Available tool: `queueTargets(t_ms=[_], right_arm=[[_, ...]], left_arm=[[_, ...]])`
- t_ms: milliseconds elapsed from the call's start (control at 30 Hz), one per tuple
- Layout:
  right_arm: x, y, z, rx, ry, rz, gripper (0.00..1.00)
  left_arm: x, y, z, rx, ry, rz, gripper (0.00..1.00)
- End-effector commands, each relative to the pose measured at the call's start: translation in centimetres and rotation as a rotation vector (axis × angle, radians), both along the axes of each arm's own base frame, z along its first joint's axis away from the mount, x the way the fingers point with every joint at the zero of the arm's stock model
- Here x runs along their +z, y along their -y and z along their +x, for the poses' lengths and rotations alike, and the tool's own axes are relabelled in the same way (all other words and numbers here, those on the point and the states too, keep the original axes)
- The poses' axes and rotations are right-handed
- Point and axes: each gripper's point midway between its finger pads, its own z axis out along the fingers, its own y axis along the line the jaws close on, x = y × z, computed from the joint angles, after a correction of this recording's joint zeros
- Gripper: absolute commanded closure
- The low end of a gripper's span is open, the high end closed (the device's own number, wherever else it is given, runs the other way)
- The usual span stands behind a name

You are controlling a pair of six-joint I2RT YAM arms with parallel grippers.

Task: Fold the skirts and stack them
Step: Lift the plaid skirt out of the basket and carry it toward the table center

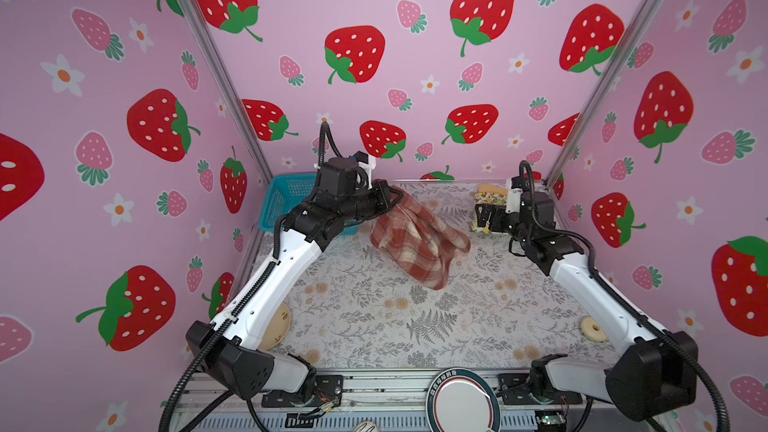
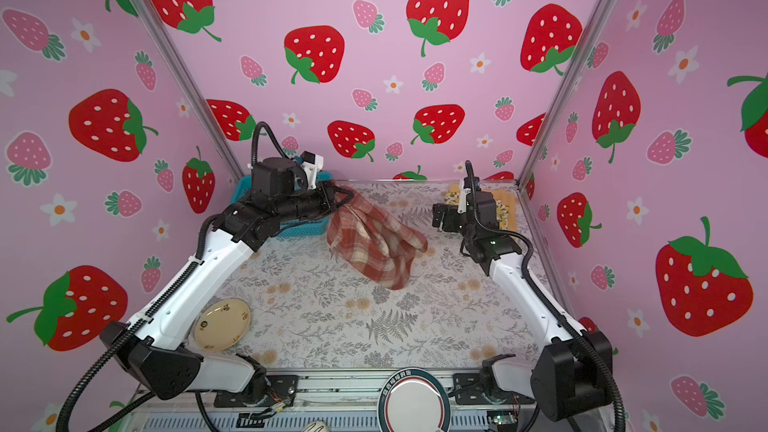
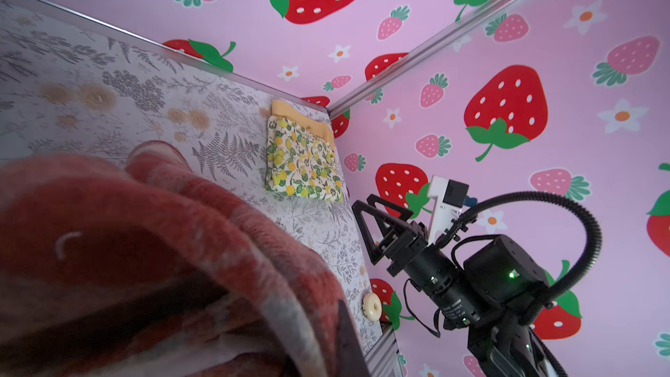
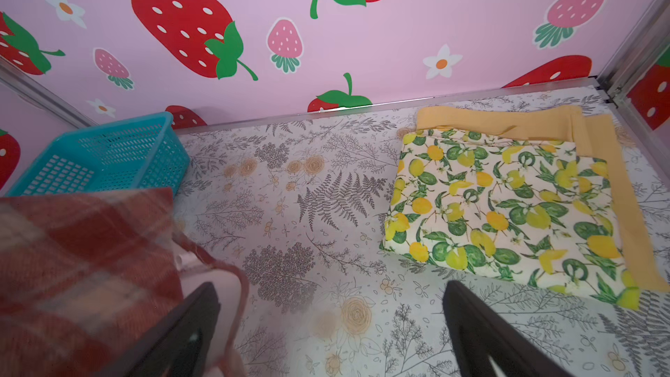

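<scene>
Plaid skirt (image 1: pixel 415 238): red-brown and cream, bunched and unfolded, hanging in loose folds from the left claw over the far middle of the tabletop (image 1: pixel 374 326). Its lower end reaches down toward the surface, but I cannot tell whether it rests there.
Lemon skirt (image 4: pixel 507 212): cream with yellow lemons and green leaves, folded into a flat rectangle in the far right corner. It lies on top of the mustard skirt.
Mustard skirt (image 4: pixel 507 121): plain yellow and folded, under the lemon one. It shows as a border along two of that one's edges.
Left claw (image 1: pixel 392 198): pressed together, pinching the top of the plaid skirt. Its tips are buried in the cloth.
Right claw (image 4: pixel 326 339): spread wide and holding nothing, above the tabletop between the plaid skirt and the folded pair, just beside that pair.
Basket (image 4: pixel 108 154): teal plastic mesh, in the far left corner, partly behind the left arm in both top views.
Plate (image 2: pixel 222 324): cream, near the front left edge, beside the left arm.
Ring (image 1: pixel 593 329): small and pale, near the front right edge.
</scene>
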Motion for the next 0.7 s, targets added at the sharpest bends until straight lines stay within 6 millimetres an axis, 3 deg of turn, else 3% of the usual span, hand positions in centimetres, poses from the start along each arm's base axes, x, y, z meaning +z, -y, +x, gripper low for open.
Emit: queueTargets(t_ms=[0,133,333,467,567,667], right_arm=[[-0.6,0.5,-0.5,-0.001,-0.012,-0.018,0.0],[-1.5,-0.1,-0.4,0.031,-0.039,-0.007,0.0],[-1.8,-0.5,-0.2,0.045,-0.041,0.006,0.0],[-1.9,-0.9,0.0,0.056,-0.044,0.023,0.0],[-2.2,-1.0,0.1,0.056,-0.045,0.03,0.0],[-2.4,-0.8,0.1,0.041,-0.051,0.028,0.0]], left_arm=[[-0.3,1.3,0.4,-0.001,0.065,0.006,1.0],[-0.5,1.0,0.1,0.015,0.07,0.033,1.0],[3.8,-0.9,-1.3,0.049,0.171,0.112,1.0],[4.7,-0.6,-2.4,0.048,0.207,0.201,1.0],[3.1,2.2,-3.0,-0.032,0.192,0.269,1.0],[-1.5,6.2,-2.9,-0.145,0.125,0.33,1.0]])
